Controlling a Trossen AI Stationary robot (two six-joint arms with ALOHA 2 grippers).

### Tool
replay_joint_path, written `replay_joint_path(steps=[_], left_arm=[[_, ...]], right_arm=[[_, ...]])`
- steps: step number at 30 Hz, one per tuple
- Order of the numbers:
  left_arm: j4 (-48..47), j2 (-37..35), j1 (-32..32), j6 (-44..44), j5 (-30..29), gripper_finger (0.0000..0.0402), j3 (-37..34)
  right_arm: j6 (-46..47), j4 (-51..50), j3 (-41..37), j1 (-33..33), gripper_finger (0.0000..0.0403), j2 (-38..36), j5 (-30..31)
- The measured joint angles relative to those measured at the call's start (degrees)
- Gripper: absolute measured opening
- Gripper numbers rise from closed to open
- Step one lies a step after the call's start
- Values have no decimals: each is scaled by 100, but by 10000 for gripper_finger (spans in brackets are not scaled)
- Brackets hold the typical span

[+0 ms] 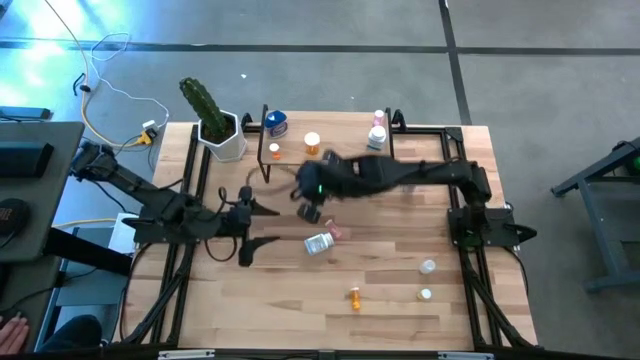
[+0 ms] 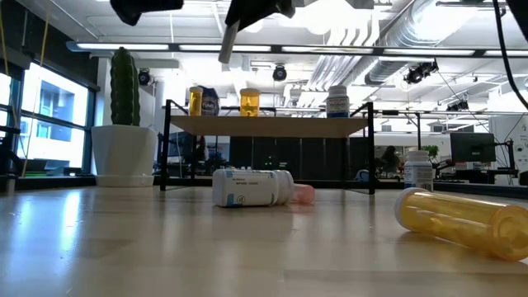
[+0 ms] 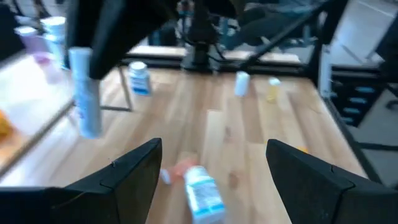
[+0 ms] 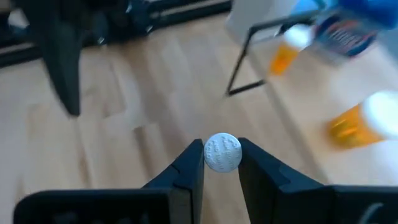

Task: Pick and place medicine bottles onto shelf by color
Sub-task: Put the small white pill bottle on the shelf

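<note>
The shelf (image 1: 340, 150) stands at the table's far edge and carries a blue bottle (image 1: 275, 123), orange bottles (image 1: 312, 142), a pink one (image 1: 378, 118) and a white one (image 1: 376, 138). My right gripper (image 1: 308, 208) hovers in front of the shelf's left half, shut on a slim white vial (image 2: 227, 41). At the table's left my left gripper (image 1: 255, 228) waits open with nothing between its fingers. On the table a white labelled bottle (image 1: 318, 243) lies on its side beside a pink one (image 1: 336, 232). An orange bottle (image 1: 355, 296), a white one and a white-capped yellow one are nearer the front. My right gripper pinches the vial's capped end (image 4: 222, 151) between its two fingertips, slanting down from the table's right. The rest of the vial (image 3: 84, 93) sticks out below the fingers, tilted, lifted clear of the table and the shelf.
A green cactus in a white pot (image 1: 215, 125) stands at the shelf's left end. The shelf's thin black legs (image 2: 167, 144) rise at its corners. Black frame rails (image 1: 190, 180) run along the table's left and right sides. Bare wood lies between the arms.
</note>
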Motion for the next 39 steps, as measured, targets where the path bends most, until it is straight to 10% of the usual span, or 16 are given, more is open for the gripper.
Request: replay_joint_path(steps=[24,39], left_arm=[[11,8,1994,192,9,280,0],[16,10,2588,190,62,280,0]], right_arm=[[-1702,-964,1294,-3527,73,0,-1016],[-2069,-2029,1296,-4087,73,343,-2038]])
